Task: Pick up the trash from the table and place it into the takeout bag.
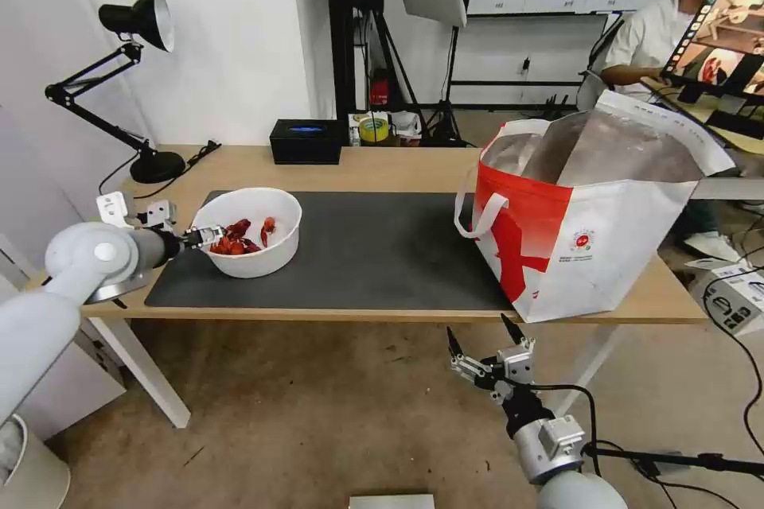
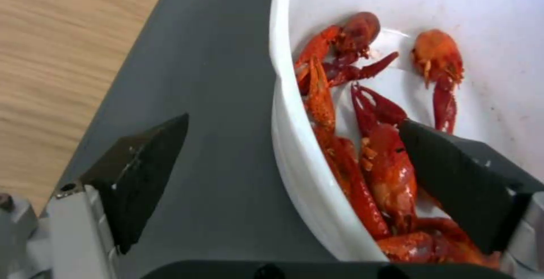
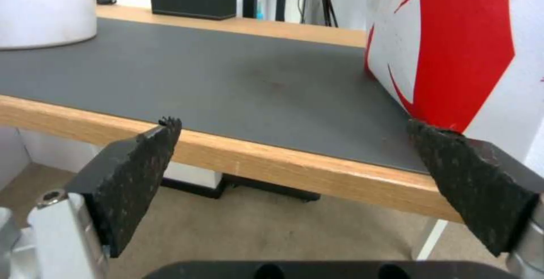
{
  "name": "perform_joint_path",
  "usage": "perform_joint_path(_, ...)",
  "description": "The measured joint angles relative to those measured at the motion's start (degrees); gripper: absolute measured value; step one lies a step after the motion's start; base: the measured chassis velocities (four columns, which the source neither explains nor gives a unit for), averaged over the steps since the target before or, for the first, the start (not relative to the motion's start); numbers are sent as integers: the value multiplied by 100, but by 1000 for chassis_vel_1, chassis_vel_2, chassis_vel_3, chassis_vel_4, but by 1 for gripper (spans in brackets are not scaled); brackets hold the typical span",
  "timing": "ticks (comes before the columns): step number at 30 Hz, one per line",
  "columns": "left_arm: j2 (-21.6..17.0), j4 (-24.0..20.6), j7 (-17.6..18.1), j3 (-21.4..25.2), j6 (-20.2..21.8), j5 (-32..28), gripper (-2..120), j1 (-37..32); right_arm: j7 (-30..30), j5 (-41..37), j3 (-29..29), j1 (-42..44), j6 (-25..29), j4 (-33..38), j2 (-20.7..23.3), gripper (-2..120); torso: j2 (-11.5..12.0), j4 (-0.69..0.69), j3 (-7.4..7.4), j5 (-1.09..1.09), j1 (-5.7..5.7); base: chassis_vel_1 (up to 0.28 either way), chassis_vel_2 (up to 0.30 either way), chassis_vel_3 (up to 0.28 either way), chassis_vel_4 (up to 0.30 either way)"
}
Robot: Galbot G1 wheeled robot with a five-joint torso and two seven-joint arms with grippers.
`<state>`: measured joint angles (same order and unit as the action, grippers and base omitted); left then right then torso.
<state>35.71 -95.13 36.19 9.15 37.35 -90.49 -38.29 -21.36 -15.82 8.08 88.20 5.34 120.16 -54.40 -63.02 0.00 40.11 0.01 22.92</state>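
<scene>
Left gripper (image 1: 204,237) spread, arm outstretched; right gripper (image 1: 480,339) spread, low.

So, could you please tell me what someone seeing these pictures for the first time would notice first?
Probably the white bowl of red crayfish shells at the left end of the dark mat. The left end effector straddles its rim, open, one finger inside among the shells and one outside. Next, the big white-and-red takeout bag standing open at the table's right end, with the right end effector open below the table's front edge.
</scene>
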Motion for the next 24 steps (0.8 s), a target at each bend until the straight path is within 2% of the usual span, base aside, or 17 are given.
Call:
perform_joint_path(8,57,55,141,-104,-56,13,99,79,0,0,0,0,0,0,0,100,-1,1,-1,1,-1,0,0,0,0)
perform_joint_path(10,82,64,219,-158,-118,15,90,119,0,0,0,0,0,0,0,100,-1,0,-1,1,-1,0,0,0,0)
perform_joint_path(12,90,64,257,-189,-171,16,87,140,0,0,0,0,0,0,0,100,-1,1,-1,1,-1,0,0,0,0)
perform_joint_path(14,89,55,286,-244,-301,18,75,164,0,0,0,0,0,0,0,100,-1,1,-1,-1,0,0,0,0,0)
perform_joint_path(16,82,46,289,-259,-337,18,72,169,0,0,0,0,0,0,0,100,-1,0,-1,-1,-1,0,0,0,0)
perform_joint_path(18,57,34,289,-287,-388,16,61,179,0,0,0,0,0,0,0,100,-1,0,0,-2,-1,0,0,0,0)
perform_joint_path(20,50,30,290,-292,-393,15,59,181,0,0,0,0,0,0,0,100,-1,0,0,-2,-1,0,0,0,0)
perform_joint_path(21,9,1,290,-320,-399,12,50,180,0,0,0,0,0,0,0,100,0,0,0,-2,0,0,0,0,0)
perform_joint_path(22,9,1,290,-320,-399,12,50,180,0,0,0,0,0,0,0,100,0,0,0,-2,0,0,0,0,0)
perform_joint_path(24,-31,-55,280,-342,-417,11,40,157,0,0,0,0,0,0,0,100,-1,1,0,-1,-1,0,0,0,0)
